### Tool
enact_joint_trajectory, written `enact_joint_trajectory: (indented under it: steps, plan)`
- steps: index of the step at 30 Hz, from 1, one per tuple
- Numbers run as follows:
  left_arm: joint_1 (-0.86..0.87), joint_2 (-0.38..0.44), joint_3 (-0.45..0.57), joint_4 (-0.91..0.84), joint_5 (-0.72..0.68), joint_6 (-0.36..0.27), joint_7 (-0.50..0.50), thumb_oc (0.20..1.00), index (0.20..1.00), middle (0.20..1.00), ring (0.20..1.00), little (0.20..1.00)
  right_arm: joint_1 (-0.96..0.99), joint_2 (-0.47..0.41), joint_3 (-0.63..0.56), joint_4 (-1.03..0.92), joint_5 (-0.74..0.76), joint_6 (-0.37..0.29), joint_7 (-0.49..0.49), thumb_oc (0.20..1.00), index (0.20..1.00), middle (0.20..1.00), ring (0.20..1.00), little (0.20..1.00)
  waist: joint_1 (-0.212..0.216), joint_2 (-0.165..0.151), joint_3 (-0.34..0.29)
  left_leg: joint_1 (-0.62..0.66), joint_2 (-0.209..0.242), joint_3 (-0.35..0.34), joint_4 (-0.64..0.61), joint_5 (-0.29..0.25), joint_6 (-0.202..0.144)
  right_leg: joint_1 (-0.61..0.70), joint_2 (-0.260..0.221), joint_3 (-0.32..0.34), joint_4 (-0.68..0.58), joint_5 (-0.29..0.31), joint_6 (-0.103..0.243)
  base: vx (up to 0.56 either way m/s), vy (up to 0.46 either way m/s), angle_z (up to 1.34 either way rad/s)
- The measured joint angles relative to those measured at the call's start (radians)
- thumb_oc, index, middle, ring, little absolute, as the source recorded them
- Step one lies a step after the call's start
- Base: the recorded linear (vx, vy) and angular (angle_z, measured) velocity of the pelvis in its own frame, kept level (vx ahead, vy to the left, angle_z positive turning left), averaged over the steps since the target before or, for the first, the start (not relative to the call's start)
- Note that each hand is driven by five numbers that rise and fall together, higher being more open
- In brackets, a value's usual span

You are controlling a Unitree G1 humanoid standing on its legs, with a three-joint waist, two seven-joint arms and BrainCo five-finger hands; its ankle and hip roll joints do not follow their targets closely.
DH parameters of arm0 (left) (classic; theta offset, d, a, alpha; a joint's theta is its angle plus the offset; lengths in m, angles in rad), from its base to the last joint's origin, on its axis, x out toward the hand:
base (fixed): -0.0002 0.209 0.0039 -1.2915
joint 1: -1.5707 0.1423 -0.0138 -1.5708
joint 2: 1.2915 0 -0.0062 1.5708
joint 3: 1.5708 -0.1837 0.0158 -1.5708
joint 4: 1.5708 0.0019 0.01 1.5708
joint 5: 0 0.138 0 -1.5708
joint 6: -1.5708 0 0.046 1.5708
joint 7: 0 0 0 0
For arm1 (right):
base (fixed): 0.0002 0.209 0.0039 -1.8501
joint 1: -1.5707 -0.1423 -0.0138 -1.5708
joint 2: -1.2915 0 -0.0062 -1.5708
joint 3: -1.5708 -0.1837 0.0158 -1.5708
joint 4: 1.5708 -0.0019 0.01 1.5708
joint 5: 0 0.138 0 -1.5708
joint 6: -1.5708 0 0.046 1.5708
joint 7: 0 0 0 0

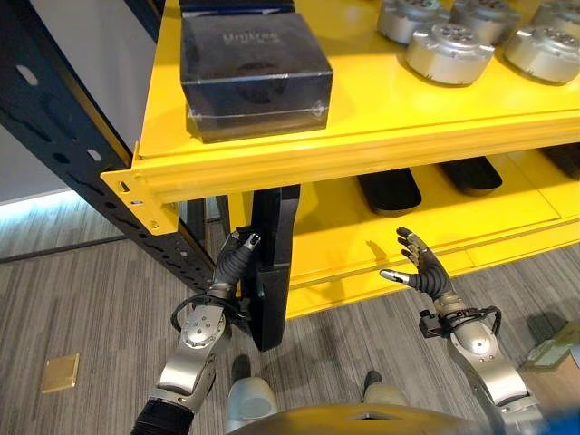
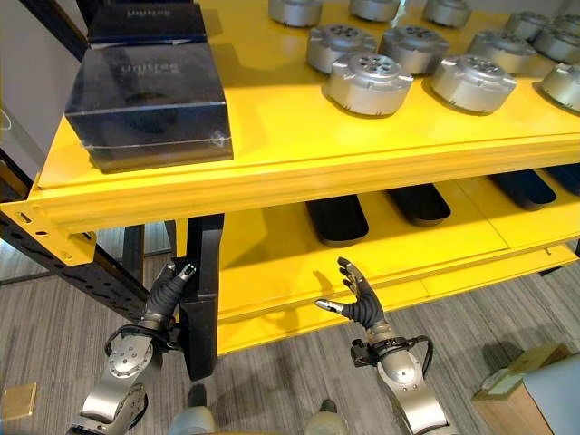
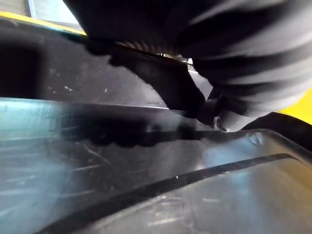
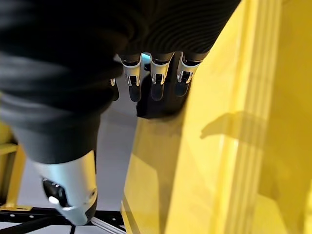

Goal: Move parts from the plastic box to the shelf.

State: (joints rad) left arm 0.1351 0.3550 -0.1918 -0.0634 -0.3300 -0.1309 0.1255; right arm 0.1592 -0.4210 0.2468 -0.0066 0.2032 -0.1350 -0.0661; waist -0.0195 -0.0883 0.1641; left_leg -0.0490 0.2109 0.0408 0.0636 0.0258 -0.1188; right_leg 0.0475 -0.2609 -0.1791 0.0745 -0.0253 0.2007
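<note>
Before the yellow shelf [image 1: 381, 136], the left hand [image 1: 234, 263] clasped the stiff, smooth black plastic box [image 1: 272, 272] by its rim, a hold that looked liable to slip, while the right hand [image 1: 419, 267] hung spread and empty.

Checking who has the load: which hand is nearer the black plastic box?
Left. The left hand grips the black plastic box hanging on edge; the right hand is open, apart to its right.

Stood on grey wood-grain plank floor [image 1: 82, 299], with a small tan square plate [image 1: 60, 372] set into it at near left. Rose at far left as a pale wall [image 1: 91, 54] behind a dark perforated upright [image 1: 54, 145]. Glowed faintly blue along the wall's base.
</note>
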Motion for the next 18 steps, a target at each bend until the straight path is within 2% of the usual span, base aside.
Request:
enact_joint_trajectory:
  steps: [5, 7, 8, 10, 14, 16, 18]
  plan:
    - [-0.041, -0.012, 0.000, 0.009, 0.007, 0.006, 0.034, 0.200, 0.200, 0.200, 0.200, 0.200, -0.003, 0.011, 0.043, -0.004, 0.001, 0.002, 0.022, 1.000, 1.000, 1.000, 1.000, 1.000, -0.005, -0.057, -0.039, 0.016, -0.001, 0.006, -0.027, 0.020, -0.020, 0.000, -0.001, 0.004, -0.003, 0.000, 0.001, 0.02, -0.029, -0.01]
    - [-0.044, -0.012, -0.001, 0.014, 0.007, 0.007, 0.046, 0.200, 0.200, 0.200, 0.200, 0.200, -0.004, 0.016, 0.048, -0.003, 0.001, 0.003, 0.023, 1.000, 1.000, 1.000, 1.000, 1.000, -0.007, -0.068, -0.046, 0.020, -0.002, 0.007, -0.029, 0.022, -0.022, 0.004, -0.001, 0.005, -0.004, 0.001, 0.001, 0.01, -0.044, -0.02]
    - [-0.049, -0.015, -0.002, 0.029, 0.007, 0.007, 0.049, 0.200, 0.200, 0.200, 0.200, 0.200, -0.003, 0.016, 0.048, -0.003, 0.001, 0.003, 0.022, 1.000, 1.000, 1.000, 1.000, 1.000, -0.015, -0.068, -0.046, 0.030, -0.001, 0.010, -0.033, 0.022, -0.022, 0.009, -0.001, 0.007, -0.005, 0.001, 0.001, 0.02, -0.074, 0.01]
    - [-0.081, -0.029, -0.005, 0.136, 0.009, 0.010, 0.076, 0.200, 0.200, 0.200, 0.200, 0.200, -0.004, 0.014, 0.055, 0.005, 0.001, 0.006, 0.022, 1.000, 1.000, 1.000, 1.000, 1.000, -0.027, -0.046, -0.063, 0.047, 0.000, 0.015, -0.061, 0.029, -0.011, 0.013, 0.000, 0.008, -0.006, -0.002, 0.004, 0.01, -0.059, -0.02]
    - [-0.136, -0.045, 0.003, 0.243, 0.007, 0.018, 0.124, 0.200, 0.200, 0.200, 0.200, 0.200, -0.003, 0.008, 0.076, 0.005, 0.001, 0.011, 0.021, 1.000, 1.000, 1.000, 1.000, 1.000, -0.027, -0.015, -0.073, 0.064, 0.004, 0.040, -0.084, 0.042, -0.007, -0.001, 0.004, 0.028, -0.004, 0.002, 0.007, -0.01, -0.038, -0.15]
    - [-0.171, -0.060, 0.002, 0.251, -0.014, 0.017, 0.144, 0.200, 0.200, 0.200, 0.200, 0.200, 0.005, 0.008, 0.083, 0.005, 0.001, 0.012, 0.017, 1.000, 1.000, 1.000, 1.000, 1.000, -0.048, -0.012, -0.077, 0.066, 0.006, 0.044, -0.097, 0.052, -0.011, -0.016, 0.004, 0.029, -0.001, 0.004, 0.005, -0.09, -0.089, -0.09]
    - [-0.236, -0.072, 0.003, 0.297, -0.061, 0.015, 0.182, 0.200, 0.200, 0.200, 0.200, 0.200, -0.006, 0.006, 0.111, 0.005, 0.001, 0.013, 0.013, 1.000, 1.000, 1.000, 1.000, 1.000, -0.047, -0.009, -0.073, 0.064, 0.010, 0.055, -0.100, 0.057, -0.014, -0.029, 0.009, 0.045, 0.010, 0.005, 0.004, -0.10, -0.056, -0.17]
